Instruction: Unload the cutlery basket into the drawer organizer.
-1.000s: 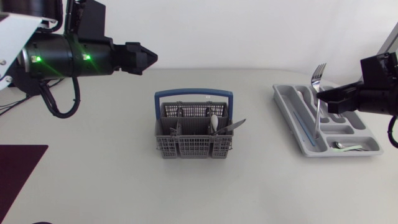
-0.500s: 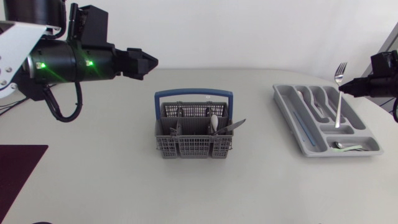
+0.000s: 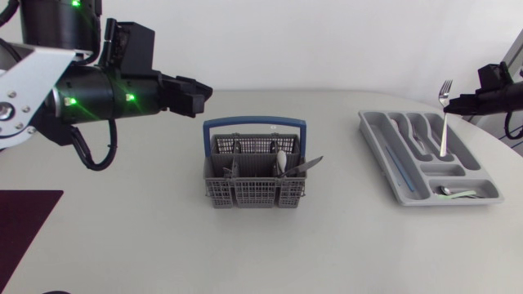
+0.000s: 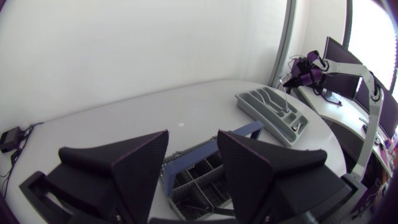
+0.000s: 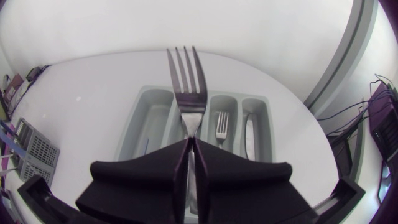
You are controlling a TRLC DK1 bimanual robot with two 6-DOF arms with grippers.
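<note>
Basket (image 3: 254,167) unloading looked partly done in the head view. A spoon (image 3: 280,161), a knife (image 3: 309,164) and a few dark-handled pieces stood in it, while the organizer (image 3: 377,151) already held several pieces. The right gripper (image 3: 454,103) was clamped on a fork (image 3: 443,131) just under the tines. The handle hung straight down from it into a middle slot, and whether its tip touched the bottom could not be told. The left gripper (image 3: 194,91) hung over the bench (image 3: 122,229), with the basket below and ahead of it.

From the left wrist, the left gripper (image 4: 193,134) had its fingers spread wide with nothing between them. The basket (image 4: 211,148) sat under and just ahead of the fingertips, and the organizer (image 4: 249,102) lay well beyond.

From the right wrist, the right gripper (image 5: 189,147) pressed the fork (image 5: 183,81) from both sides, tines standing out ahead of the fingertips. The organizer (image 5: 146,118) lay beneath and ahead. A second fork (image 5: 222,124) and a knife (image 5: 249,134) lay in the slots beside the held one. The basket (image 5: 34,152) was well off to the side.

By my judgement, this fork had not yet been released, and the basket's spoon, knife and other pieces were all left to move.
</note>
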